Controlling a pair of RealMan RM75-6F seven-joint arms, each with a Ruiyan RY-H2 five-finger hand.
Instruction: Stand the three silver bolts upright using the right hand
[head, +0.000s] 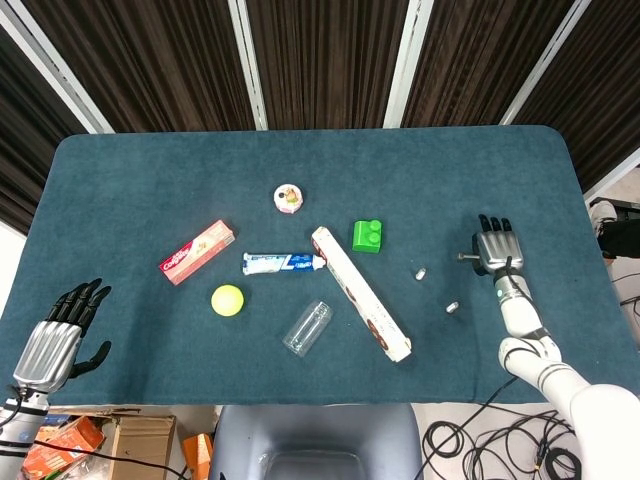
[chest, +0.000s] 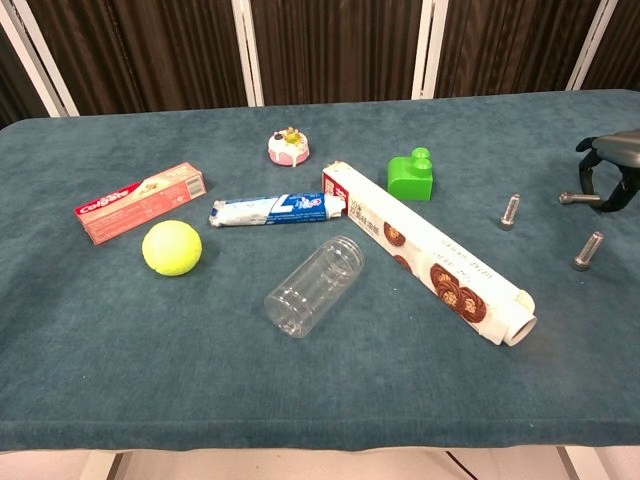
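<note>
Two silver bolts stand upright on the blue table: one (head: 421, 272) (chest: 510, 210) right of the green block, the other (head: 452, 307) (chest: 588, 250) nearer the front. The third bolt (head: 465, 256) (chest: 574, 198) lies flat, pointing left. My right hand (head: 495, 248) (chest: 612, 172) is low over this bolt's right end, fingers curled down on either side of it. I see no firm pinch, and the bolt rests on the cloth. My left hand (head: 60, 340) hangs open at the front left corner, holding nothing, and is out of the chest view.
Left of the bolts lie a long biscuit box (head: 360, 293), a green block (head: 367, 236), a clear jar on its side (head: 307, 328), a toothpaste tube (head: 284, 263), a red toothpaste box (head: 197, 252), a yellow ball (head: 227, 300) and a small cake toy (head: 288, 198). The table's right edge (head: 590, 250) is near my right hand.
</note>
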